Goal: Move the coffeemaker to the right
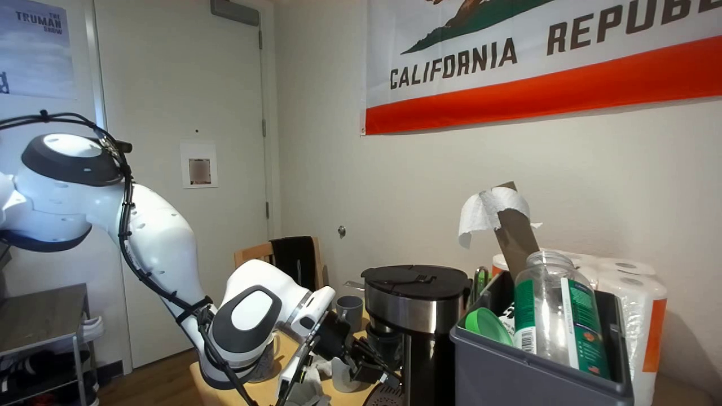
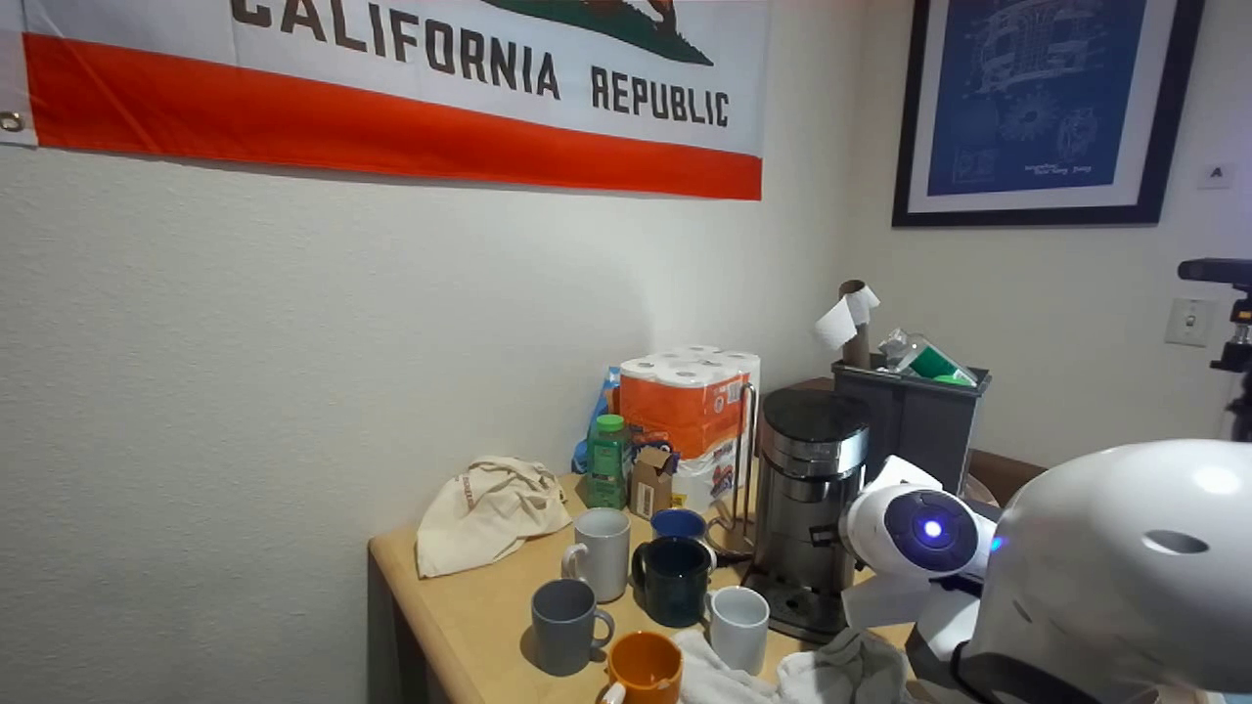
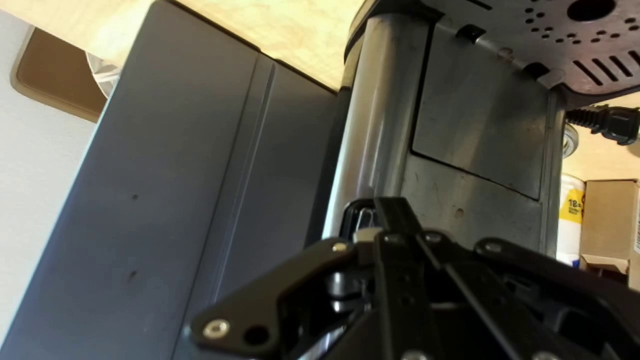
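Lower centre, wrist view: my gripper, jaws together, stands close at the coffeemaker; I judge a low, slow push safest against tipping.

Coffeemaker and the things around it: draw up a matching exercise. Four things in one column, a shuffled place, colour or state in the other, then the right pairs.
Things
1. coffeemaker
2. gripper
3. grey bin
4. flag

Descriptions
A. white and red, lettered CALIFORNIA REPUBLIC
B. black on top, shiny silver just below
C. has a clear jar standing up out of it
D. jaws closed together

Right pairs: 1-B, 2-D, 3-C, 4-A.
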{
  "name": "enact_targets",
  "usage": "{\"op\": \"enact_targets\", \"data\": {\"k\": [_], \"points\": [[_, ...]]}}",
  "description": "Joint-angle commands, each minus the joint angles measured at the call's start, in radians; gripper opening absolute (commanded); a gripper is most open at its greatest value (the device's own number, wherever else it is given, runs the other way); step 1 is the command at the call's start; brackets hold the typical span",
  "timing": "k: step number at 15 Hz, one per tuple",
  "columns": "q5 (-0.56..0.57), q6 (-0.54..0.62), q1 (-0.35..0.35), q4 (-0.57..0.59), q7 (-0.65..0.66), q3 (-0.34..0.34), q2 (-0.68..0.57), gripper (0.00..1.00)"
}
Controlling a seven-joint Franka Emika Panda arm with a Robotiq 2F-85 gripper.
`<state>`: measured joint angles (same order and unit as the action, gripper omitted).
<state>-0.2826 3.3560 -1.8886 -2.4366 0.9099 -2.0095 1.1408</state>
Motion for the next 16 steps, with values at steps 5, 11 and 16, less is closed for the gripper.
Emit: {"op": "enact_targets", "data": {"k": [5, 11, 16], "points": [[-0.025, -0.031, -0.01, 0.013, -0.019, -0.003, 0.011, 0.0], [-0.03, -0.024, -0.033, 0.025, -0.012, -0.007, 0.034, 0.0], [-0.039, -0.026, -0.056, 0.04, -0.01, -0.011, 0.06, 0.0]]}}
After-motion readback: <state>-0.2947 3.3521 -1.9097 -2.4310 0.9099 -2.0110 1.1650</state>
